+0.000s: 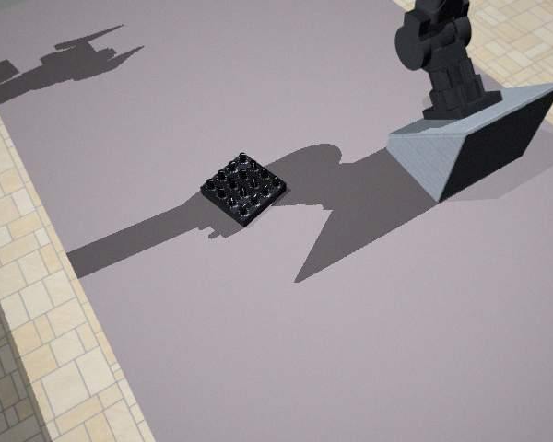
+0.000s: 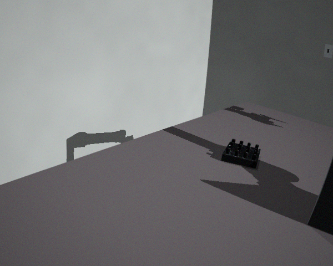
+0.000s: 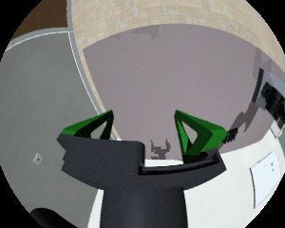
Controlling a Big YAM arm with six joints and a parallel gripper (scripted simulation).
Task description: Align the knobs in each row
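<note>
The black knob box (image 1: 266, 205) (image 2: 238, 161) stands on the table, with its black knobs in a four-by-four grid on top. In the top view it sits near the middle, one corner toward the camera. In the wrist view the box (image 3: 231, 132) is small and partly hidden behind the right green finger. The knobs' white lines and the printed names are too small to read, and the socket cannot be made out. My gripper (image 3: 143, 113) is wide open with nothing between its green fingers, away from the box. It is outside the top and exterior views.
The arm's black base (image 1: 463, 102) stands on a grey wedge-shaped mount (image 1: 424, 154), right of the box in the top view. Arm shadows lie across the table (image 1: 314, 356) (image 2: 117, 214) and around the box. A pale wall (image 2: 103, 71) borders the table in the exterior view.
</note>
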